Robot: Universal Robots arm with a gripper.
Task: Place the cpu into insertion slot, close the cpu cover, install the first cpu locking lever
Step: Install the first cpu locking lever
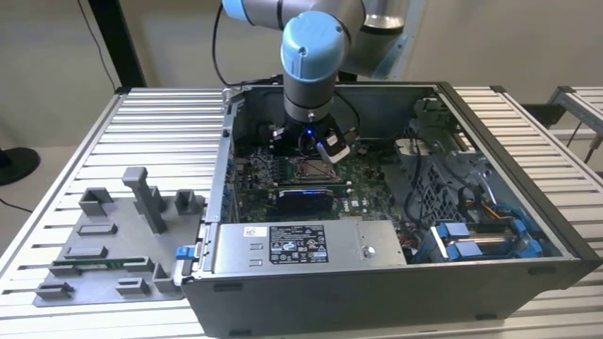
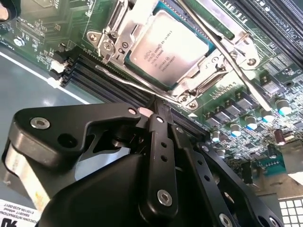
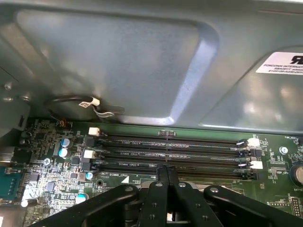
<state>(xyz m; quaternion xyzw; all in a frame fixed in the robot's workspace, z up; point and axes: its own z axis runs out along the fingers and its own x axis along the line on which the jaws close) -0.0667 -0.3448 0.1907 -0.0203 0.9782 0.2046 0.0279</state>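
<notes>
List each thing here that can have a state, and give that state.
cover: closed.
cpu: seated beneath it, top showing.
levers: cannot tell whether latched.
gripper: shut.
memory slots: empty.
case: open on one side.

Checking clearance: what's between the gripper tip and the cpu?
In the second wrist view, a thin locking lever and the cpu cover edge lie between the gripper and the cpu.

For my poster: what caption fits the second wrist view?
Tool tip near the cpu, which sits under its silvery cpu cover.
</notes>
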